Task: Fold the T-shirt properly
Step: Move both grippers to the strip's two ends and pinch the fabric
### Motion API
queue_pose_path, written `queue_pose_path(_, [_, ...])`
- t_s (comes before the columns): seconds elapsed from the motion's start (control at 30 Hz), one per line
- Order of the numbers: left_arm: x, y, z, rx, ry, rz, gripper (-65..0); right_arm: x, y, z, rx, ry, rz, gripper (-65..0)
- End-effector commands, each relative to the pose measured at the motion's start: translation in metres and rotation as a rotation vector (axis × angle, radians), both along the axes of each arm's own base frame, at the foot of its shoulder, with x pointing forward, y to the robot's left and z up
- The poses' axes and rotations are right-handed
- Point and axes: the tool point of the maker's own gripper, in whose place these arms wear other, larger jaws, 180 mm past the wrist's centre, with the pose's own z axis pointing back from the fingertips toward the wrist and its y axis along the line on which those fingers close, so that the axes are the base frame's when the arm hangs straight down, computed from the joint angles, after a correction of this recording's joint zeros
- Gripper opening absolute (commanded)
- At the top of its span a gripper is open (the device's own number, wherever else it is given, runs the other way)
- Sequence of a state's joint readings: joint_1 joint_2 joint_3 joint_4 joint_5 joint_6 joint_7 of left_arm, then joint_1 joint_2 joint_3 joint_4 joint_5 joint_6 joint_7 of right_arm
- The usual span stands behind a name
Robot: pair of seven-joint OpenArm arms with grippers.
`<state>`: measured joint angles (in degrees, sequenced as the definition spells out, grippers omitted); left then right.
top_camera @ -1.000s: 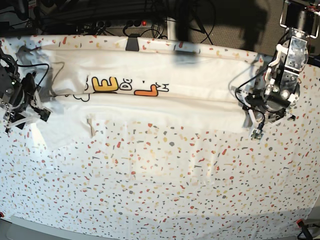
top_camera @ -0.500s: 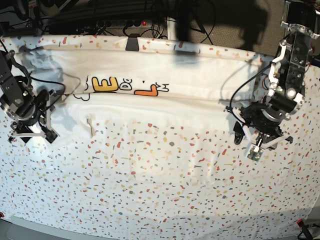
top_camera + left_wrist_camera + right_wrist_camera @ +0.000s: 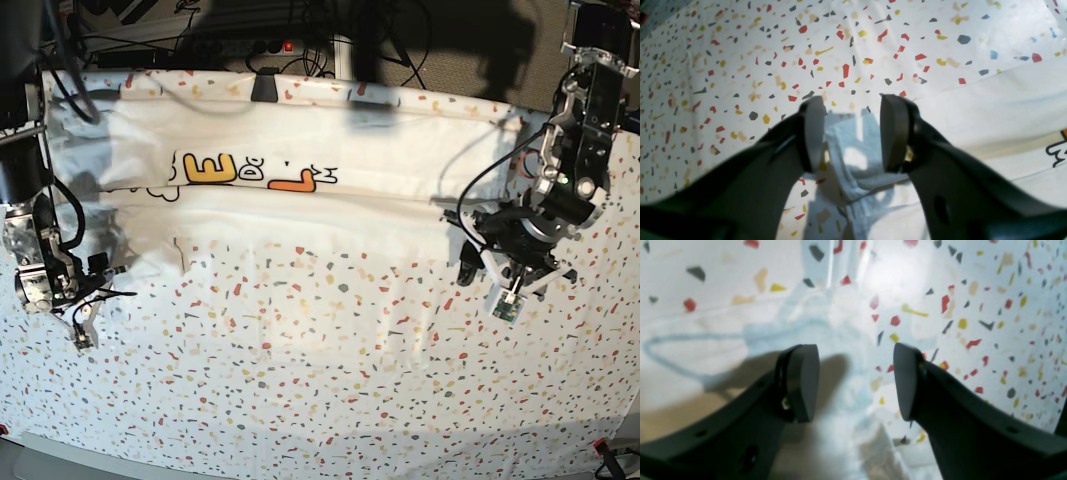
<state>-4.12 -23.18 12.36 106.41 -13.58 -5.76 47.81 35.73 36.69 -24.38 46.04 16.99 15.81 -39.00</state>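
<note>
The T-shirt (image 3: 300, 150) carries the only readable print: a yellow "E" and an orange "L", both upside down in the base view (small outlined characters between and beside them are too small to read).

A white speckled tablecloth (image 3: 330, 380) covers the desk. Behind its far edge, the dark background (image 3: 420, 45) holds tangled black cables (image 3: 200, 40); bright light falls from above.

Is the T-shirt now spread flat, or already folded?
Partly folded: the T-shirt lies as a long band, its near edge doubled over, only part of the print showing.
</note>
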Motion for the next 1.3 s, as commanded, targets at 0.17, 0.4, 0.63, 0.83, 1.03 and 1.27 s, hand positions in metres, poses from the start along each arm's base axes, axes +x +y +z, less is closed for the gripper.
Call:
queue_pose_path(0.17, [0.007, 0.002, 0.016, -0.002, -0.054, 0.001, -38.1, 0.026, -0.011, 0.031, 0.032, -0.104, -0.032, -29.8])
queue_pose_path(0.4, [0.007, 0.003, 0.015, -0.001, -0.050, 0.001, -38.1, 0.026, 0.008, 0.002, 0.223, -0.126, -0.115, -29.9])
queue_pose_path(0.63, [0.006, 0.003, 0.014, 0.003, -0.041, 0.003, -38.1, 0.020, 0.013, -0.014, 0.394, -0.139, -0.183, -32.7])
queue_pose_path(0.83, [0.006, 0.003, 0.014, 0.004, -0.041, 0.003, -38.1, 0.012, -0.002, -0.015, 0.333, -0.105, -0.191, -65.0])
queue_pose_path(1.03, [0.007, 0.004, 0.014, 0.008, -0.042, 0.004, -38.1, 0.012, -0.003, -0.015, 0.332, -0.105, -0.188, -65.0])
queue_pose_path(1.27, [0.005, 0.015, -0.004, 0.101, 0.057, -0.012, -38.1, 0.012, 0.004, -0.015, 0.349, -0.094, -0.148, -65.0])
